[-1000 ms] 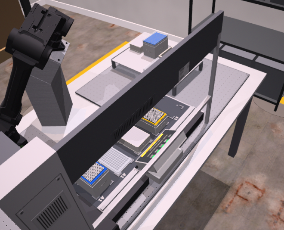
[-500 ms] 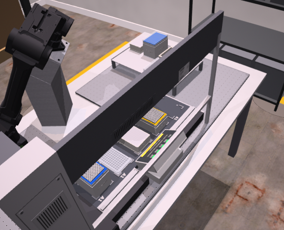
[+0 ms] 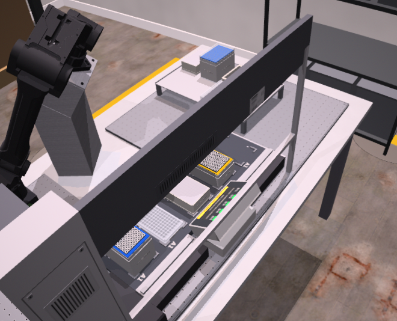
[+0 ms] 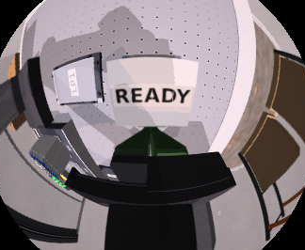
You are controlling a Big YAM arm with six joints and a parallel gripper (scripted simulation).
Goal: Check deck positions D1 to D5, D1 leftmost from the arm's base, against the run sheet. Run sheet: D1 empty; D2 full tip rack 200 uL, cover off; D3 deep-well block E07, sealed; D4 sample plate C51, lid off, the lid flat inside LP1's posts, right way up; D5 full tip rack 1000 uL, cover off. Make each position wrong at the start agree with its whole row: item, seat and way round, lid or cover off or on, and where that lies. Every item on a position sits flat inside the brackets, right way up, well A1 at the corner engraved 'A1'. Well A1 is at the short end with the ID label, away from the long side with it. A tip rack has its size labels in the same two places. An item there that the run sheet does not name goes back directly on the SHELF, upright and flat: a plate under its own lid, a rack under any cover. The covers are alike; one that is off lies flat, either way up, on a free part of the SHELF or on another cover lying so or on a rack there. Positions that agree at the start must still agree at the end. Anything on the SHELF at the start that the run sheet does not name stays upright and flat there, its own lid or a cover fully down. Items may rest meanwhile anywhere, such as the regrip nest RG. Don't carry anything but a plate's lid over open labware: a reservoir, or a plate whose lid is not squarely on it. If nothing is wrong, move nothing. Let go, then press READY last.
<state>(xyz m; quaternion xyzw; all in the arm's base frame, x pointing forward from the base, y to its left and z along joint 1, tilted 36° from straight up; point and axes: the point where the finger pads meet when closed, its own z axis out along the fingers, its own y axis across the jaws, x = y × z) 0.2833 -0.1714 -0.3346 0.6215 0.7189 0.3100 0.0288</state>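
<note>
Top view: one black arm (image 3: 26, 103) at the left, wrist folded down behind the grey pedestal (image 3: 68, 127); its fingers are out of sight here. On the table (image 3: 330, 137), one long dark gantry beam (image 3: 198, 124) crosses the deck.

Under the beam, four items sit in a row on the deck:
- one yellow-framed tip rack (image 3: 215, 162), cover off, tips visible
- one deep-well block (image 3: 189, 193) with a flat white seal on top
- one clear sample plate (image 3: 161, 223), wells open, no lid on it
- one blue-framed tip rack (image 3: 131, 240), cover off

One position past the yellow rack has only its brackets (image 3: 252, 149). Three "A1" engravings are readable along the deck's front edge.

Far shelf (image 3: 181, 86): one rack with a blue top (image 3: 216, 62) and one low grey item (image 3: 190, 65) just beside it. I can't tell what the low item is.

Wrist view: one white READY button (image 4: 152, 91) dead ahead, just beyond the fingers, which are pinched fully together with nothing between them. One green tip shows at the finger ends. One flat framed plate-like piece (image 4: 79, 79) lies left of the button; can't tell from this view whether it is the lid. Contact with the button can't be judged.
</note>
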